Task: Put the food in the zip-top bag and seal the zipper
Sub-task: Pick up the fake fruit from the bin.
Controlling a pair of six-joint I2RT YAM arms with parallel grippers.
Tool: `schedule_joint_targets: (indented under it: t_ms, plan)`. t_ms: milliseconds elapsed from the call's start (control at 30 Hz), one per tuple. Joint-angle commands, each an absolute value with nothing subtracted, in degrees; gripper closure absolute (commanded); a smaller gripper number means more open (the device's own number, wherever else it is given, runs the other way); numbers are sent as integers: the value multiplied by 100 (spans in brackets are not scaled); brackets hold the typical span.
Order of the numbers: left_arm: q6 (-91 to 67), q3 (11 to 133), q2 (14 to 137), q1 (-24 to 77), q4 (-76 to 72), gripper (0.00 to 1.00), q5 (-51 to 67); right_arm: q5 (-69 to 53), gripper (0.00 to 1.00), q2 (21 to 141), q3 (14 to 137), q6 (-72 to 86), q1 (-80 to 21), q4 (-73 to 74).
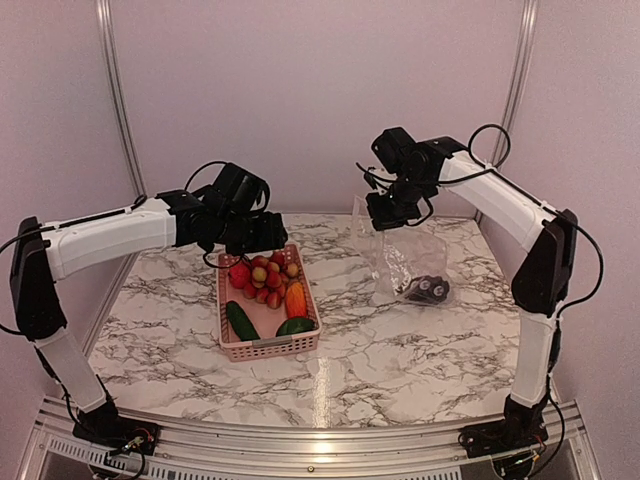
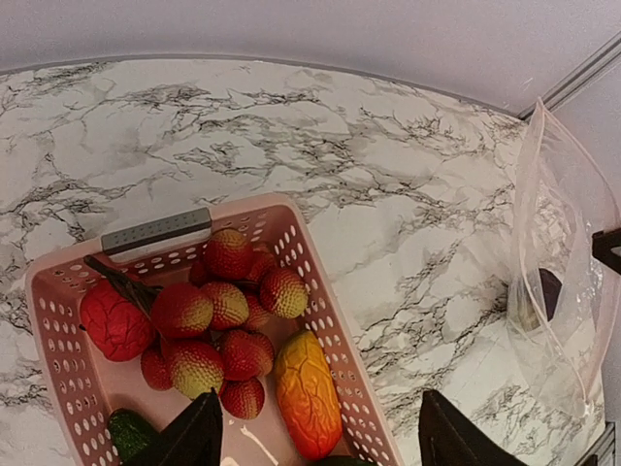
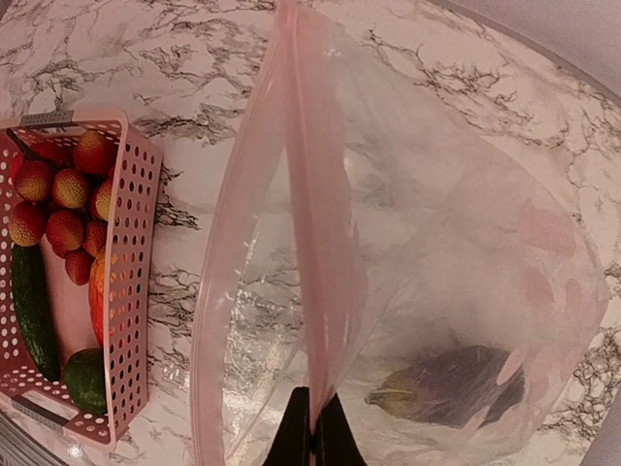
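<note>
One zip-top bag [image 1: 405,255] on your right side: it hangs upright, mouth up, base resting on the desk [image 1: 400,350], long axis running top to bottom. Your right end effector [image 3: 312,432] is pinched closed on the zipper [image 3: 310,243]. One purple eggplant [image 3: 446,388] lies at the bag's bottom. Your left end effector [image 2: 320,442] stands wide, holding nothing, above the pink basket [image 1: 268,347] of food [image 2: 228,330]; the cucumber [image 3: 29,311] lies lengthwise along it. Desk: white marble pattern, grey veins. Room: plain pale walls, metal corner posts [image 1: 118,100].
</note>
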State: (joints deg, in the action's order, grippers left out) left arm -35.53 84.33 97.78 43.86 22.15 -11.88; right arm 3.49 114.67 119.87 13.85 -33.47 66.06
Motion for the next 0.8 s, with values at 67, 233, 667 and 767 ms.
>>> schedule_joint_targets:
  t_ms: [67,233,667,767]
  plan:
    - [-3377,8134,9562,4357,2528,30,-791,119,100,11464,12243,1389,-3532,6792]
    - [-3533,8189,9758,4352,3086,29,-761,-108,100,11454,12242,1423,-3591,6763]
    - [-3098,7102,9292,4497,2730,31,452,-266,100,11305,12028,1432,-3594,6683]
    - [-2472,6833,9186,4667,2387,31,768,-311,100,11298,11992,1433,-3594,6663]
